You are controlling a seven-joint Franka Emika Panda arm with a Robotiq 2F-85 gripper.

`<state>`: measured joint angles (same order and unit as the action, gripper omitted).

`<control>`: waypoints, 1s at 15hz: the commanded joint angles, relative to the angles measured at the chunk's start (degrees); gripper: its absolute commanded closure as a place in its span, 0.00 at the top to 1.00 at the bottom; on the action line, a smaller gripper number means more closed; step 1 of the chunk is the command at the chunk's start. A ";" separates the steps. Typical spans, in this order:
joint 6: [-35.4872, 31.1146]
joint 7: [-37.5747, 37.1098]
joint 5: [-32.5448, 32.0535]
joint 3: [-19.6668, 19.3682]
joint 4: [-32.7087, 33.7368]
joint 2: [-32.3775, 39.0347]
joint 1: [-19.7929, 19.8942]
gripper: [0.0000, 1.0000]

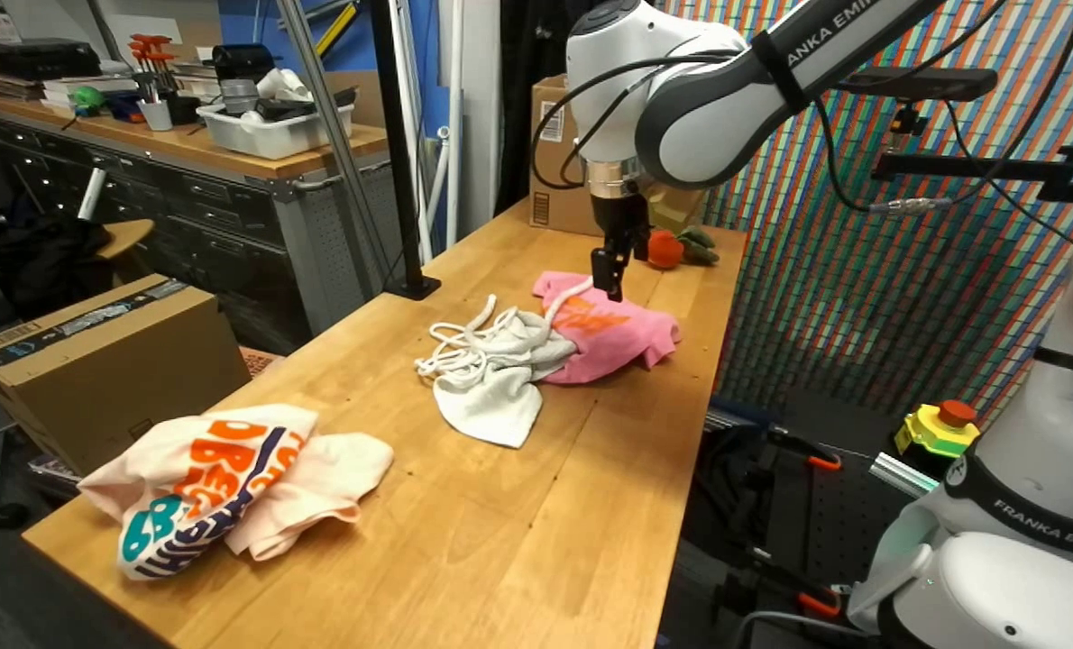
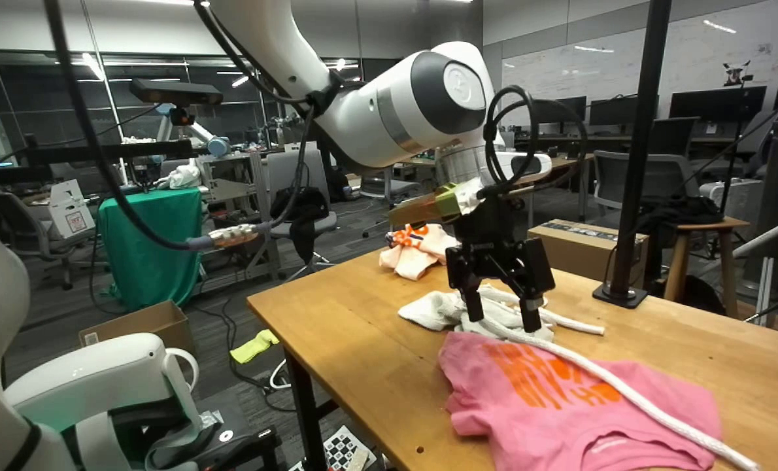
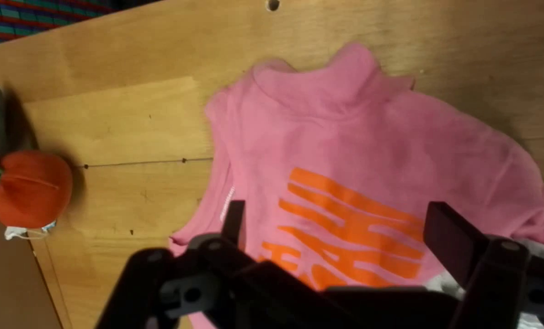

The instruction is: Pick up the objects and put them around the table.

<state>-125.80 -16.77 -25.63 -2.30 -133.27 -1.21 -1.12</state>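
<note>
Pink cloth point(image 1: 622, 345), orange lettering. Peach cloth point(image 1: 257, 491), lettering in orange, teal and navy. Cord point(image 2: 632, 394) white; rumpled cloth point(image 1: 499, 401) whitish-grey. Desk point(image 1: 518, 532) light brown.

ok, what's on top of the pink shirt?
A white cord lies across the pink shirt. In the wrist view, the hand covers part of it, so that stretch is hidden. Can't tell whether the white-grey cloth overlaps the shirt's edge.

both exterior views in here look along the butcher-block table point(image 1: 500, 505) from opposite ways, sharing the pink shirt point(image 3: 368, 148), wrist view's way closer, staring down at it
</note>
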 commanded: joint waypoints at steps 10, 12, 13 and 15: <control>-4.02 31.08 17.37 -1.63 -3.67 1.36 4.12 1.00; -4.78 33.21 17.51 -1.48 -3.79 2.84 4.28 1.00; -4.64 33.62 17.28 -1.37 -3.76 3.51 4.30 1.00; -4.52 34.31 17.21 -1.18 -4.08 4.43 4.31 1.00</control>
<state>-129.56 14.66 -9.65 -3.70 -137.07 2.13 2.80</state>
